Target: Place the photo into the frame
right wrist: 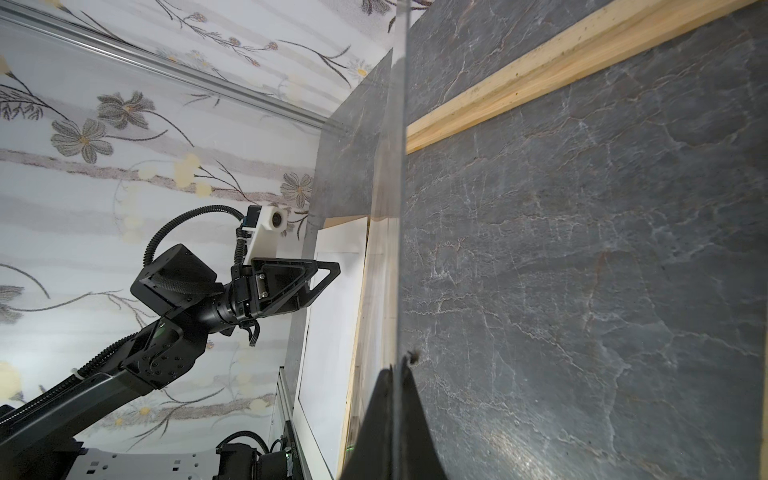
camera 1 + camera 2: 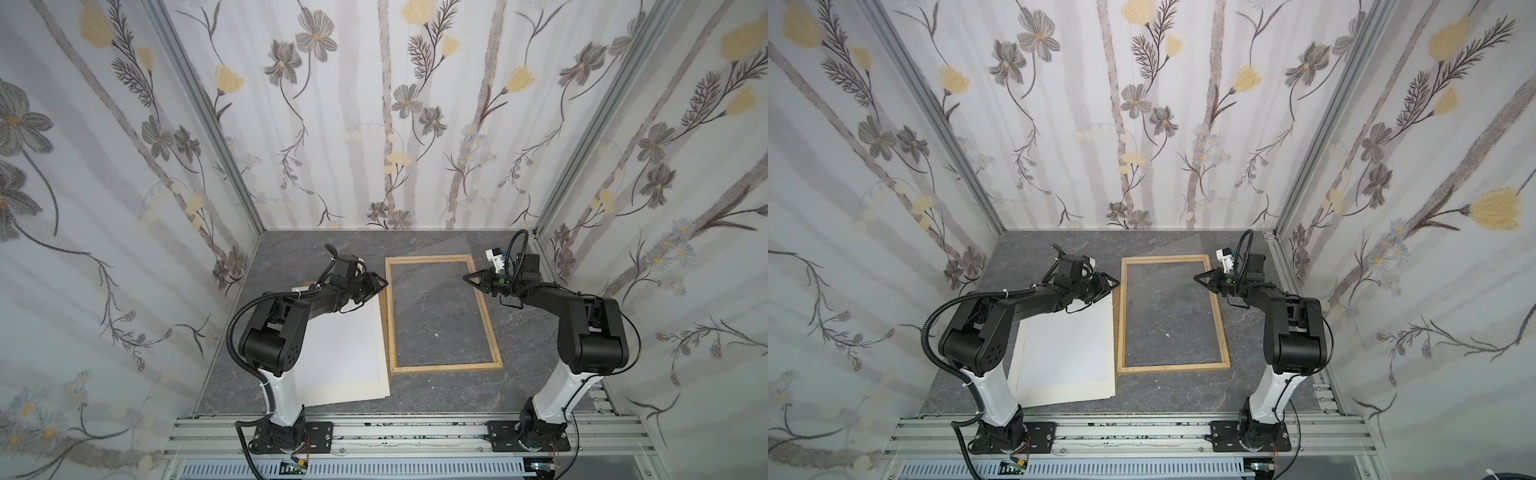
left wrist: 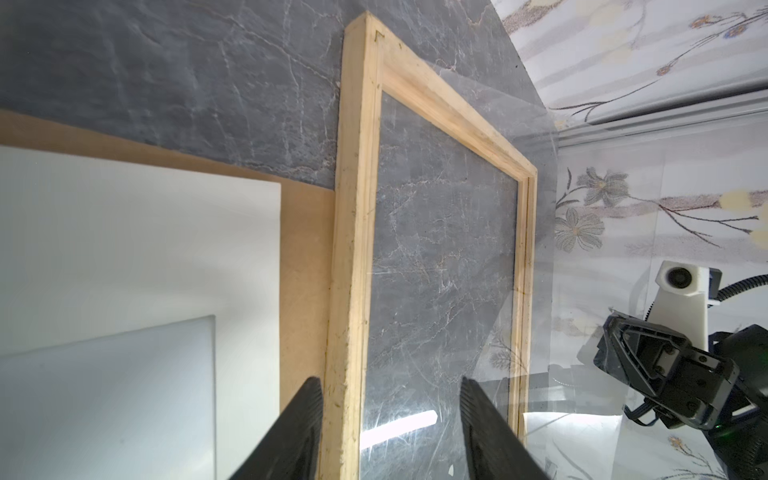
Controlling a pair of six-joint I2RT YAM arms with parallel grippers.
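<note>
Though faint from above, right pincer (image 1: pixel 392 374) pinches clear pane (image 1: pixel 388 291), left pincer (image 3: pixel 390 380) spread.

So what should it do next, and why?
Probably ease the clear pane down square into the frame. The right claw is shut on its edge, it sits skewed past the frame's far corner, and the photo lies alongside, plain side up.

I watch both top views from high above the frame's (image 2: pixel 446 367) near end, tilted down over the whole counter (image 2: pixel 436 399). My left wrist view sits low and close at the frame's left strip, looking across toward its right side. My right wrist view, close at that right side, looks back. Both share the frame's opening.
</note>
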